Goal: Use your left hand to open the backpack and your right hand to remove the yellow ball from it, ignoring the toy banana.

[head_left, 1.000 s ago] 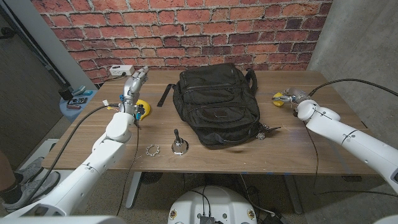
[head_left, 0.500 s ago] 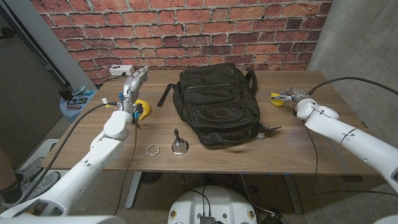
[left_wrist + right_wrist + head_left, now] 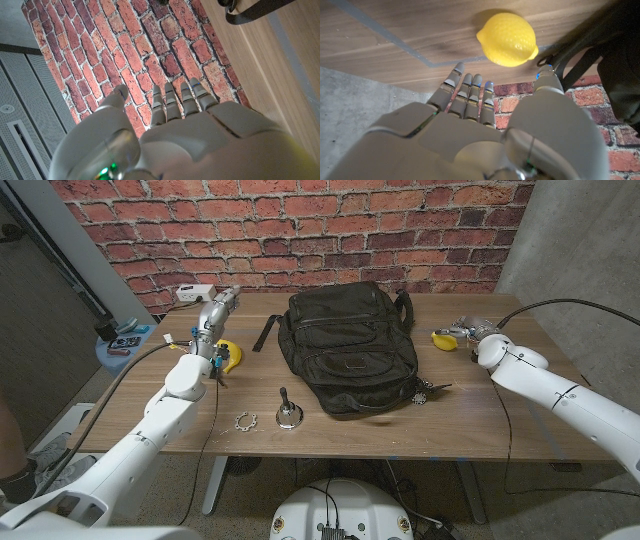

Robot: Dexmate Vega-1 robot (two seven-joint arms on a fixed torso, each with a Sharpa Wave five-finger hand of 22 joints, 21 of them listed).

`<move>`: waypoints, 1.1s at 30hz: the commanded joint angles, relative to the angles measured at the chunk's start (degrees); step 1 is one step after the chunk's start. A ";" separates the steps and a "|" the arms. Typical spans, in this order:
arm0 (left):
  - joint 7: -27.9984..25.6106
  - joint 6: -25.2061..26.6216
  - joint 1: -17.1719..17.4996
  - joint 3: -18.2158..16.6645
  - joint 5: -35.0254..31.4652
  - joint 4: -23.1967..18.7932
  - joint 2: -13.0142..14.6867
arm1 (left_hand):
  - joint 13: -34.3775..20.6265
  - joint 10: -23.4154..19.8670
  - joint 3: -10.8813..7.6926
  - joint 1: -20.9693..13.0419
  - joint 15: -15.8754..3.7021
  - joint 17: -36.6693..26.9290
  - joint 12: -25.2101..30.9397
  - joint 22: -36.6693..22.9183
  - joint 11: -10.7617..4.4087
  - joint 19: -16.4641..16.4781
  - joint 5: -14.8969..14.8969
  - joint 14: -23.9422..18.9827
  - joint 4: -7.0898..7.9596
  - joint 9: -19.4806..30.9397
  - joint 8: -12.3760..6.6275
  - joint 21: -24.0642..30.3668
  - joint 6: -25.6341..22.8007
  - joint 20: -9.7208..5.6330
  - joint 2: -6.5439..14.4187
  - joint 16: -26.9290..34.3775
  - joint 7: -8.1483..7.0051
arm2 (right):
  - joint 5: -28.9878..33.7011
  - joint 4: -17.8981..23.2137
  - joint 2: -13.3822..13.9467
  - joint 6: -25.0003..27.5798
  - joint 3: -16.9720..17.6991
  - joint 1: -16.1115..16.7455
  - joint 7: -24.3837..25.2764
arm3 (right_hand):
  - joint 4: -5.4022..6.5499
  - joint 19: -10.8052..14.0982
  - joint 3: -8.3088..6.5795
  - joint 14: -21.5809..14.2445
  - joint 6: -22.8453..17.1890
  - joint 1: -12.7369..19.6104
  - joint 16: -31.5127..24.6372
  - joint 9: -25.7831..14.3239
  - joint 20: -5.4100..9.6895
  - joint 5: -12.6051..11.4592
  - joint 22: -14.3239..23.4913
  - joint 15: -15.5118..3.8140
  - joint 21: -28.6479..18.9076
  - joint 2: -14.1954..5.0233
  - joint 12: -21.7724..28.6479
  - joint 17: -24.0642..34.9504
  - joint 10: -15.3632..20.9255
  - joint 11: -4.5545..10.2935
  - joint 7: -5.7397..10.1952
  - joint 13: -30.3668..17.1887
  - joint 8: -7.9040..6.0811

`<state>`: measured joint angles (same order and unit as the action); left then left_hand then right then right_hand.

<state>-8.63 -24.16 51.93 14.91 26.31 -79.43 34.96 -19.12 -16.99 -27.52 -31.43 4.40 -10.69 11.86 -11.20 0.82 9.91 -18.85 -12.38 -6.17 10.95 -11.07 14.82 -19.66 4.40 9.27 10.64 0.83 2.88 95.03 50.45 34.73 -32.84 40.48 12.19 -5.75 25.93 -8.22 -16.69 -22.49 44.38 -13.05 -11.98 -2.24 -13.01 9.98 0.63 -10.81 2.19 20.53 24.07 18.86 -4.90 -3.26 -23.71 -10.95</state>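
Observation:
The black backpack (image 3: pixel 350 350) lies closed in the middle of the table. The yellow ball (image 3: pixel 443 338), lemon-shaped in the right wrist view (image 3: pixel 507 39), sits on the wood to the right of the backpack. My right hand (image 3: pixel 470 330) is just beside it with fingers (image 3: pixel 470 95) straight and apart, holding nothing and clear of the ball. My left hand (image 3: pixel 213 315) is raised at the table's far left, fingers (image 3: pixel 172 100) extended and empty. The yellow toy banana (image 3: pixel 230 356) lies by my left wrist.
A metal bell (image 3: pixel 287 415) and a small toothed ring (image 3: pixel 245 421) lie near the front edge. A black strap (image 3: pixel 264 333) lies left of the backpack, a keychain (image 3: pixel 427 391) at its right corner. A white power strip (image 3: pixel 196 292) sits at the back left.
My right hand has drawn back a little from the ball, which now lies free on the table slightly further left. The left hand has barely moved.

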 commanded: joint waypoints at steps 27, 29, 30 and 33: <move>11.75 -4.87 -7.31 2.25 5.09 12.05 -1.22 | 0.71 0.82 -2.15 0.50 0.69 -0.20 0.11 -0.05 1.19 -0.71 -0.48 0.54 0.26 0.17 -0.10 -0.33 -0.19 0.39 1.55 0.26 0.65 | -8.53 4.90 -4.94 -12.30 9.77 7.61 11.12 | 3.63 3.13 -0.05 -1.14 -1.43 -6.31 -0.65 -0.17 1.64 1.10 0.49 -1.16 -1.55 -5.26 -2.18 -0.01 0.71 -0.23 0.27 1.77 -1.16; 11.47 -4.81 -7.19 2.30 5.07 11.88 -1.29 | 0.77 0.88 -2.33 0.51 0.61 -0.21 0.10 -0.05 1.20 -0.66 -0.49 0.63 0.33 0.18 -0.10 -0.31 -0.22 0.39 1.66 0.25 0.89 | -9.13 4.57 -5.14 -13.44 10.27 8.04 11.36 | 4.13 3.50 -0.09 -1.29 -1.59 -7.08 -0.70 -0.16 2.01 1.36 0.54 -1.39 -1.71 -6.02 -2.37 -0.05 0.90 -0.10 0.32 1.99 -1.24; 11.26 -4.69 -7.11 2.31 5.09 11.72 -1.34 | 0.82 0.94 -2.49 0.54 0.62 -0.23 0.10 -0.05 1.34 -0.62 -0.50 0.65 0.42 0.19 -0.09 -0.30 -0.18 0.41 1.73 0.26 1.14 | -9.61 4.43 -5.22 -14.11 10.61 8.30 11.34 | 4.33 3.54 -0.15 -1.36 -1.74 -7.37 -0.72 -0.16 2.08 1.44 0.56 -1.47 -1.73 -6.39 -2.45 -0.05 0.96 -0.06 0.33 2.08 -1.30; 11.00 -4.41 -7.20 2.56 4.92 11.54 -1.47 | 0.95 1.09 -2.94 0.56 0.60 -0.26 0.08 -0.06 1.58 -0.57 -0.52 0.85 0.65 0.21 -0.04 -0.29 -0.07 0.54 1.94 0.23 1.53 | -10.81 4.02 -5.40 -15.96 11.49 9.02 11.34 | 4.82 3.58 -0.24 -1.38 -2.01 -8.05 -0.73 -0.16 2.18 1.66 0.59 -1.51 -1.75 -7.20 -2.66 -0.07 0.99 -0.19 0.33 2.27 -1.40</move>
<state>1.96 -28.49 45.46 16.76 31.06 -68.64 34.06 -18.09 -15.84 -29.88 -30.67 4.92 -10.81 11.86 -11.20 1.96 9.30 -19.08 -11.86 -5.70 11.08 -11.07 14.59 -19.64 5.02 10.62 10.64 1.86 -4.80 100.01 45.96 24.13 -23.91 47.40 22.45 -1.52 28.94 -8.18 -17.95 -23.87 36.84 -13.57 -11.99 -0.10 -11.62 10.29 -0.61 -12.15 -4.50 18.12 23.90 19.63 -5.18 -2.98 -21.49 -12.10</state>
